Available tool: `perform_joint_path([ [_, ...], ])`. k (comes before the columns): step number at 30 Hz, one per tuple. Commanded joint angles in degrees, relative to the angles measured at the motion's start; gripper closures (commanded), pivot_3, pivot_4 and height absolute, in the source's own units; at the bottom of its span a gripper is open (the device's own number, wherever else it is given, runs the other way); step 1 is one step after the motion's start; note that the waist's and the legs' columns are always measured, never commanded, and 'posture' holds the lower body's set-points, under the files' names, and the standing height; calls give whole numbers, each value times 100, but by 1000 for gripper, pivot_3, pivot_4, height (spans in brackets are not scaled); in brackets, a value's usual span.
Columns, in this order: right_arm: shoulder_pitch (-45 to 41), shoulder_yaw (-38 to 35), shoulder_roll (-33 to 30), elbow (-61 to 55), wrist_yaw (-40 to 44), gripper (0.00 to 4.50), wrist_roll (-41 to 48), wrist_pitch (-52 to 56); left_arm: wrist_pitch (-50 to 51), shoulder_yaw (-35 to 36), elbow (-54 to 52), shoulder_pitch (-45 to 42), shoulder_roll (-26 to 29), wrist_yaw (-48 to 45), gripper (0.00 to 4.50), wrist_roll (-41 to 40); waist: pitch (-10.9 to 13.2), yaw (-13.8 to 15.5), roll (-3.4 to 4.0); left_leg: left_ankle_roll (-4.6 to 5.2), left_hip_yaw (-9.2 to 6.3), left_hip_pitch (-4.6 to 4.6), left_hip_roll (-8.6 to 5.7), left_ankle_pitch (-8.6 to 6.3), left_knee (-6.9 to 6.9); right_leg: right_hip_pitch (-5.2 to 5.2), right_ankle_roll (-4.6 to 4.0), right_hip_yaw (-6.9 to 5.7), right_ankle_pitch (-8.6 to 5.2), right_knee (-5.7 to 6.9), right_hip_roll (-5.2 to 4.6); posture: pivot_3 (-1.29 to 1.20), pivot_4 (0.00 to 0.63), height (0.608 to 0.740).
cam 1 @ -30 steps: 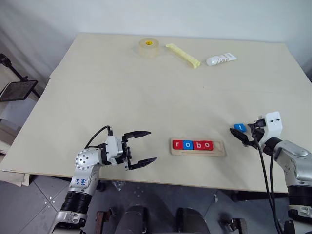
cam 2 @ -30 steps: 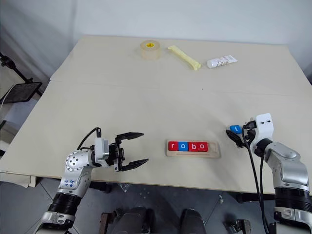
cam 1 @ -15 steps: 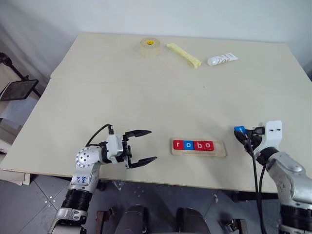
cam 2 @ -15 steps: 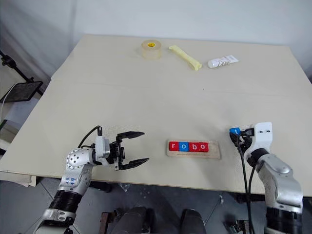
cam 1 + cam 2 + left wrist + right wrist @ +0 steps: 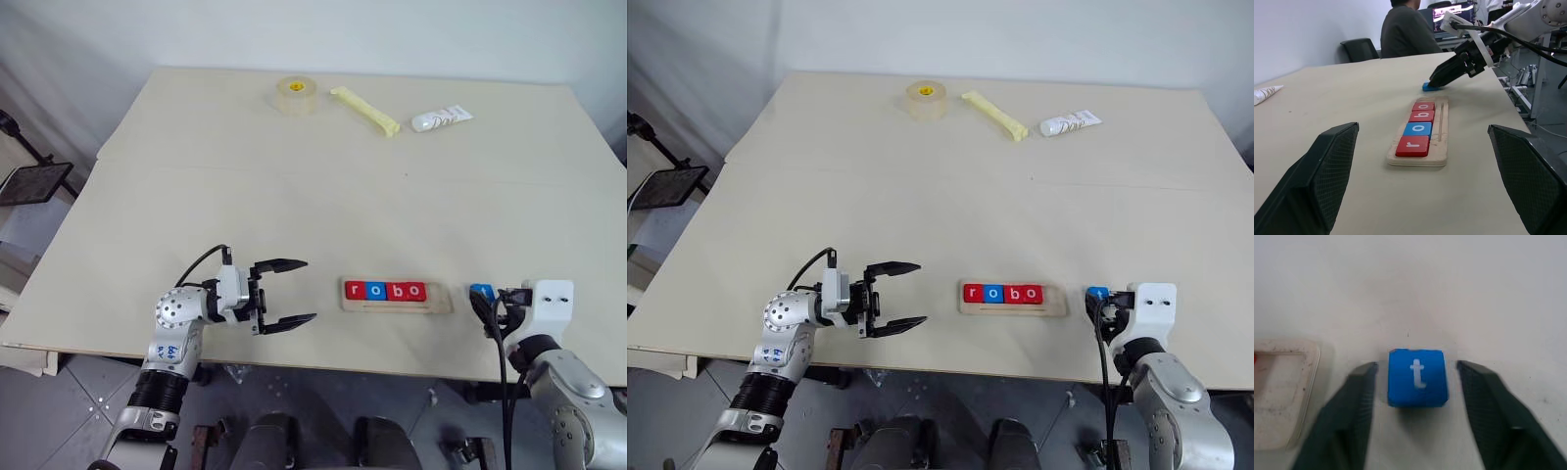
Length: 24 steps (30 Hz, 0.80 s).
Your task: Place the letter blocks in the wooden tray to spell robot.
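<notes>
R gripper (image 5: pixel 1415 416) pulled back toward table's (image 5: pixel 294 196) near edge, fingers apart astride blue t block (image 5: pixel 1417 377), ungripped; wooden tray (image 5: pixel 397 295) shows r-o-b-o, end slot open. L gripper (image 5: pixel 291 292) open, idle.

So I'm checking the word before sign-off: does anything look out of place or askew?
The blue t block lies on the table just beyond the wooden tray, between the right gripper's open fingers. The tray holds only r, o, b, o; its last slot is empty.

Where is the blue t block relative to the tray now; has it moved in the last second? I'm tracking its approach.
Yes. The blue t block has come nearer the table's front edge, now level with the wooden tray, between the right pincer fingers.
</notes>
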Motion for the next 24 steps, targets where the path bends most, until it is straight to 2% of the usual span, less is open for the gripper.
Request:
perform_joint_path([
  [1,161,-65,-138,-440,225,386,123,-162,-33,49,-35,-12,4,-23,0,-99,0,2,0,0,0,0,0,0,0,0,0,0,0,0,0,0,150,740],
  [2,225,-86,-254,-493,363,47,133,-173,-28,50,-50,-1,7,-17,0,-99,0,3,0,0,0,0,0,0,0,0,0,0,0,0,0,0,150,740],
  [6,488,-135,-1095,-557,1312,16,193,-314,-19,46,-112,61,11,18,0,-88,0,6,0,1,1,0,-1,0,0,2,0,3,0,-3,0,0,150,740],
  [12,471,-167,-2608,498,3058,16,75,-1084,2,0,-257,200,-58,137,0,-76,1,11,-3,3,1,2,0,-1,1,10,0,-1,0,-12,0,0,150,740],
  [14,164,54,-3203,1276,3694,16,-196,-1624,6,-9,-305,251,-67,165,0,-71,2,-1,-2,4,2,2,0,-1,3,14,0,-2,0,-16,-2,0,150,740],
  [18,-459,507,-3804,2552,4595,16,-517,-2557,27,1,-401,338,-58,211,0,-72,2,4,-4,8,6,4,4,1,3,15,1,-6,0,-23,-1,0,150,740],
  [20,-691,694,-3955,2985,4874,16,-663,-2897,37,15,-459,392,-36,216,0,-85,2,5,-4,8,5,3,3,1,3,16,1,-9,1,-21,-3,0,150,740],
  [24,-2049,1620,-4162,4519,5799,16,-1134,-3554,81,58,-701,601,44,328,0,-73,4,-29,-2,9,10,2,1,1,6,18,3,-11,2,-31,-7,0,150,740],
])
